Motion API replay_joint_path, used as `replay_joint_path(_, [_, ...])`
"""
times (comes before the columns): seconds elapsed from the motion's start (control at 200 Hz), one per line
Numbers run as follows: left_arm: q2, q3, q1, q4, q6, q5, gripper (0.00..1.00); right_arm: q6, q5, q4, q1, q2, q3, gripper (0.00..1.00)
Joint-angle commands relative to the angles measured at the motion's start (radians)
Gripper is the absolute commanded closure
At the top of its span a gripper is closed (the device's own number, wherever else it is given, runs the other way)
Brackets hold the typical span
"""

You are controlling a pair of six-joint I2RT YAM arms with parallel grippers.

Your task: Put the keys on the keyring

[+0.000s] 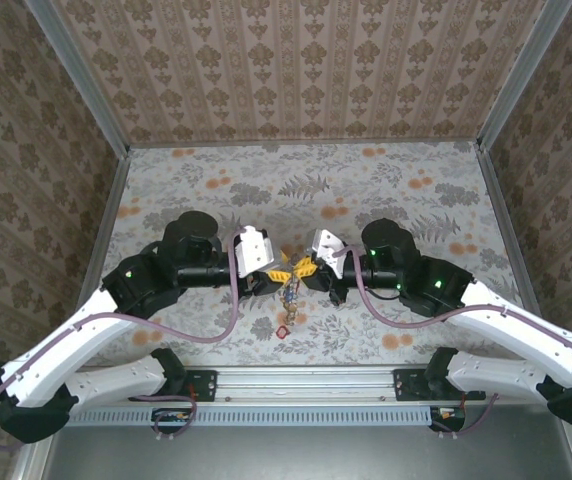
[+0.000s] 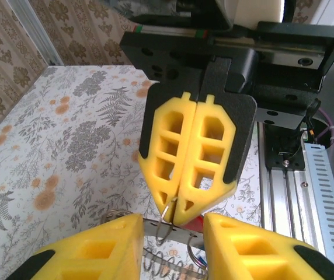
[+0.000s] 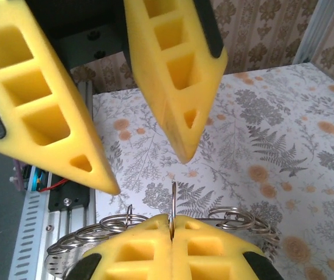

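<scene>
Metal keyring [image 3: 173, 203] sits pinched in our right end effector [image 3: 171, 224]; our left end effector [image 2: 173, 224] is part open around the keyring, so we fear an off-centre closing twists it loose

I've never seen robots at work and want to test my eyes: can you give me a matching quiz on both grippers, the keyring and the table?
Things:
1 left gripper
2 right gripper
3 keyring
4 table

States:
a flower-patterned
b shut
c open
d pinched in a gripper

Pairs: 1-c, 2-b, 3-d, 4-a
</scene>
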Motion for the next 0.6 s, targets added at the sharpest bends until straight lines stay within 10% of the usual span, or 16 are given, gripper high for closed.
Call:
replay_joint_path(0.0, [0.0,0.035,-0.009,-0.022,0.023,-0.012,0.67,-0.019,-0.045,0.005,0.008,0.001,0.045,1.0])
replay_joint_path(0.445, [0.033,0.025,-0.037,-0.042,0.034,-0.039,0.78,-0.014,-0.072,0.014,0.009,0.007,0.052,1.0])
replay_joint_path(0.595, [0.027,0.016,-0.041,-0.037,0.038,-0.05,1.0,-0.016,-0.076,0.02,0.011,0.0,0.047,1.0])
